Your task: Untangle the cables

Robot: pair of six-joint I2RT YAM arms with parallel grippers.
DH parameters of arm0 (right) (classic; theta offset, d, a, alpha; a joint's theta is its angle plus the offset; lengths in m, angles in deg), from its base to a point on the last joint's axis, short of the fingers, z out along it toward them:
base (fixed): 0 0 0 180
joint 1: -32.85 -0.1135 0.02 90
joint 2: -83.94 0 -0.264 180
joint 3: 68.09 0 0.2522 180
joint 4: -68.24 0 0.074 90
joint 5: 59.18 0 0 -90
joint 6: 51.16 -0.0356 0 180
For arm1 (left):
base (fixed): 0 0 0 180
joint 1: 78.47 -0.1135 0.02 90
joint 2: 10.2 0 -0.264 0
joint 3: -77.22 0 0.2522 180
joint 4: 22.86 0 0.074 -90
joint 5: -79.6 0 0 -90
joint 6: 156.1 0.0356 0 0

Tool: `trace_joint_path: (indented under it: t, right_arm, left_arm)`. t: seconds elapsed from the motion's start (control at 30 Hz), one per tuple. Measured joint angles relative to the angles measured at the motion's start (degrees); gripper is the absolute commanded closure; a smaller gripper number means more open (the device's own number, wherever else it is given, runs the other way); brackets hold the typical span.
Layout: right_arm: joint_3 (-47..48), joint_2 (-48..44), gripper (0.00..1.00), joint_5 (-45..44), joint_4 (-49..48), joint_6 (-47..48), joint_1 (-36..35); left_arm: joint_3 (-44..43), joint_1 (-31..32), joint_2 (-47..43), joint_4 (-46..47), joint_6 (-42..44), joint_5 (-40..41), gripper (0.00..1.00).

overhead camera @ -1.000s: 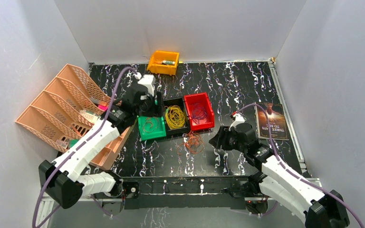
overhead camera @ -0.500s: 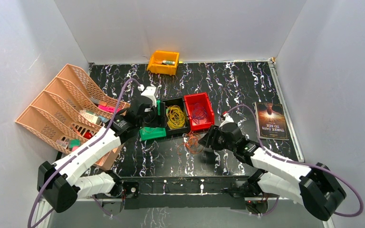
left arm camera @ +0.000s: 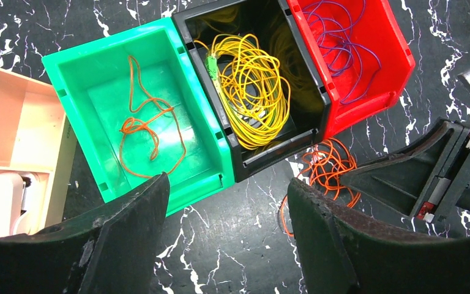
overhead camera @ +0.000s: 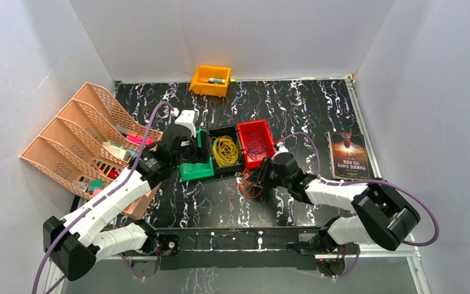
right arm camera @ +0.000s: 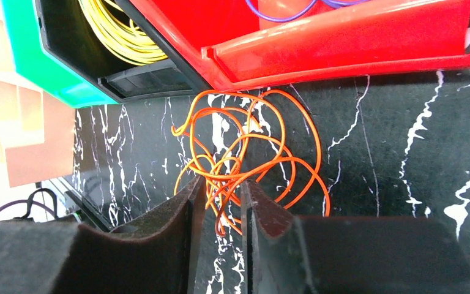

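Observation:
A loose tangle of orange cables [overhead camera: 249,184] [right arm camera: 251,153] lies on the black marbled table just in front of the red bin [overhead camera: 263,160]. My right gripper [overhead camera: 259,177] [right arm camera: 223,184] is down at the tangle's right edge. Its fingers stand a narrow gap apart with orange strands running between them. My left gripper [overhead camera: 191,151] [left arm camera: 227,184] hangs open and holds nothing above the front of the green bin [left arm camera: 73,79]. A thin orange cable [left arm camera: 147,125] lies in the green bin. Yellow cables [left arm camera: 251,92] fill the black bin [left arm camera: 281,144], and purple cables [left arm camera: 343,43] lie in the red bin.
A peach file rack [overhead camera: 79,141] with small items stands at the left, close to my left arm. An orange bin [overhead camera: 210,79] sits at the back wall. A book [overhead camera: 350,156] lies at the right edge. White walls enclose the table.
My right gripper has moved left to the orange tangle and its jaws have narrowed around the strands. My left gripper has drawn back towards the near side over the green bin.

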Motion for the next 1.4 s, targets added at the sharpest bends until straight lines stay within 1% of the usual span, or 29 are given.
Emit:
trace_joint_path:
  t: [0.13, 0.2, 0.23, 0.33, 0.43, 0.53, 0.63, 0.87, 1.03, 1.13, 1.3, 1.4]
  right_arm:
    - [0.26, 1.46, 0.73, 0.44, -1.11, 0.04, 0.0]
    - [0.26, 2.14, 0.8, 0.63, -1.6, 0.07, 0.0]
    - [0.26, 2.29, 0.85, 0.74, -1.62, 0.17, 0.0]
    - [0.26, 2.45, 0.95, 1.05, -1.79, 0.37, 0.0]
    - [0.24, 0.48, 0.99, 1.16, -1.53, 1.84, -0.07]
    - [0.24, -5.6, 1.0, 0.44, 0.15, 4.15, -0.11]
    - [0.26, -14.32, 1.0, -0.7, 2.56, 7.39, -0.11]
    - [0.7, -29.03, 1.0, 0.02, 9.77, 15.67, -0.11]
    - [3.82, -33.81, 0.99, 1.51, 14.36, 21.24, -0.11]
    - [6.82, -35.63, 0.99, -0.7, 16.9, 21.9, -0.17]
    - [13.7, -35.45, 1.0, -9.7, 22.58, 16.81, -0.26]
    - [16.44, -34.12, 1.0, -12.44, 24.0, 13.07, -0.26]
  left_arm:
    - [0.02, 0.0, 0.0, 0.02, -0.02, -0.07, 0.31]
    - [0.02, 0.0, 0.0, 0.0, -0.07, -0.07, 0.31]
    - [0.02, 0.0, 0.0, 0.0, -0.2, -0.07, 0.31]
    - [0.13, 0.0, -0.07, 0.09, -0.48, -0.04, 0.3]
    - [1.16, 0.0, -0.85, 0.83, -0.74, -0.09, 0.29]
    - [3.08, 0.0, -2.69, 2.49, -0.9, -1.07, 0.29]
    - [5.14, 0.0, -4.35, 6.12, -0.9, -3.98, 0.29]
    - [5.73, 0.0, -3.65, 14.75, -1.33, -12.13, 0.29]
    - [5.75, 0.0, -3.28, 19.26, -1.55, -16.81, 0.29]
    - [6.43, 0.0, -3.52, 22.1, -1.55, -19.17, 0.29]
    - [8.59, 0.0, -4.33, 25.51, -2.16, -23.91, 0.31]
    - [8.76, 0.7, -4.13, 27.19, -2.43, -26.56, 0.31]
